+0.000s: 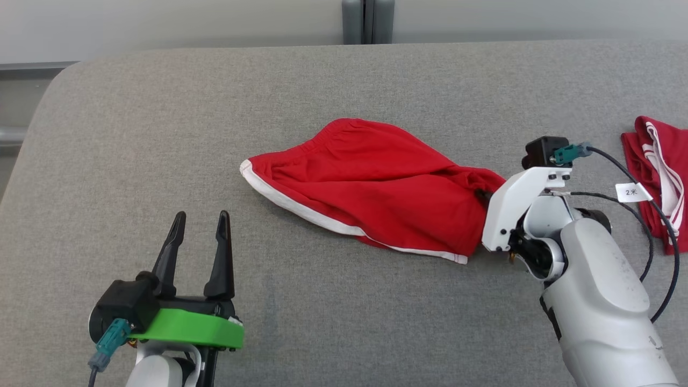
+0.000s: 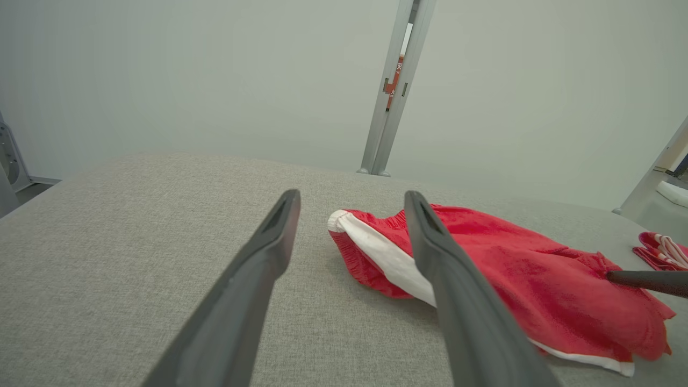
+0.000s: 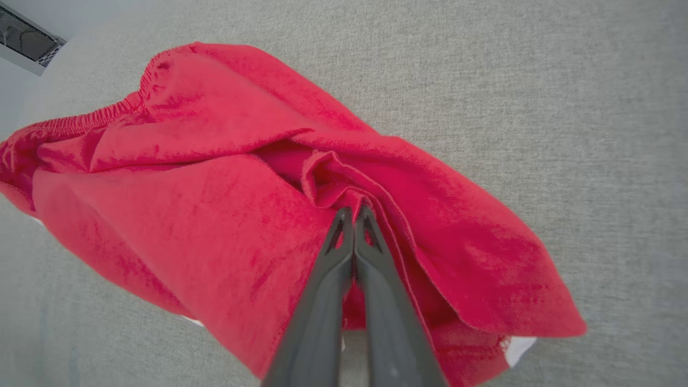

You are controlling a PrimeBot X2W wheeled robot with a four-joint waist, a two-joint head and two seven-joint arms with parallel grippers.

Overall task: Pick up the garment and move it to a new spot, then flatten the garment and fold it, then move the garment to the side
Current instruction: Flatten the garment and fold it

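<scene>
Red shorts (image 1: 371, 183) lie crumpled at ctr of head view on the grey padded table (image 1: 161, 134). Elastic waistband is toward the top, white-trimmed hem runs along the lower left edge.

Right gripper (image 3: 355, 212), bottom ctr of right wrist view: I read its jaws as closed tight on a raised fold of the shorts, fingers pressed together w/ cloth bunched at the tips. In head view I can't see those fingers properly. The white wrist bracket (image 1: 510, 204) covers them, and just a dark bit pokes out at the shorts' right end.

Left gripper (image 1: 201, 215) sits lower left, jaws wide apart w/ nothing between them, near the shorts' left corner but not touching. In left wrist view the finger on the frame's right blocks part of the white trim. A dark finger of the other arm comes in from the right edge onto the cloth.

Second red garment (image 1: 658, 183) w/ white stripes is at the right edge of head view, cut off by the frame, so I can't tell what kind. A black cable (image 1: 607, 157) w/ a white tag (image 1: 633, 192) crosses in front of it.
</scene>
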